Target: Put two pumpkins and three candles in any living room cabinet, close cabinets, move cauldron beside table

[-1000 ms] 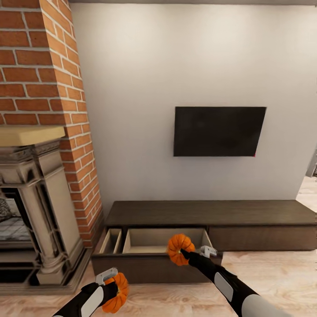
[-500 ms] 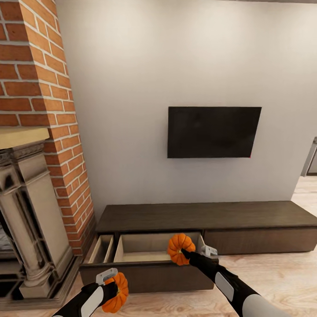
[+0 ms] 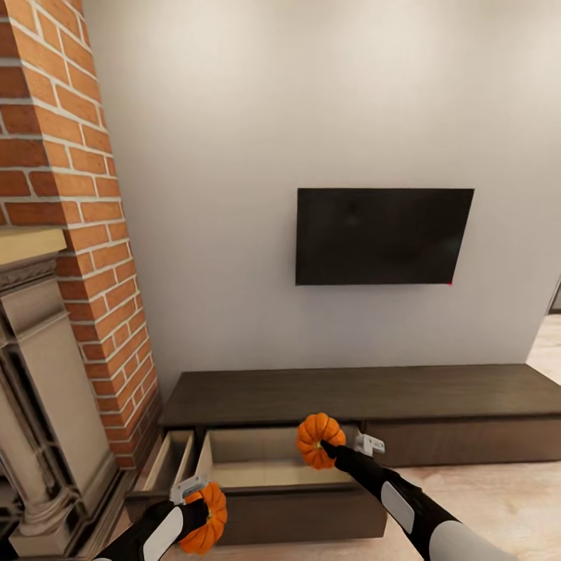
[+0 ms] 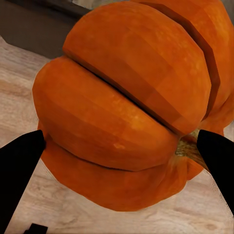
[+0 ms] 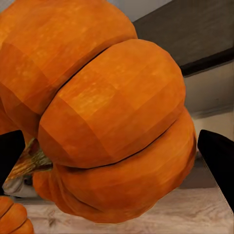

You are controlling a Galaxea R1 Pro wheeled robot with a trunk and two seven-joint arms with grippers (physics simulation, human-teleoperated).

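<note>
While both pumpkins are in hand, none is stowed yet. Nearest, the left gripper (image 3: 196,510) has its jaws clamped on one pumpkin (image 3: 206,518) above the floor; the right gripper (image 3: 326,448) clamps the other pumpkin (image 3: 318,440) over the open drawer (image 3: 269,456) of the cabinet (image 3: 366,393). Candles and cauldron remain. Since a second ago the view has closed in and swung right; the fireplace (image 3: 39,405) sits further left.

Bright orange ribbed pumpkin (image 4: 129,105) clamped between black fingers (image 4: 19,170) of left hand (image 4: 122,161), pale wood floor (image 4: 19,83) behind
</note>
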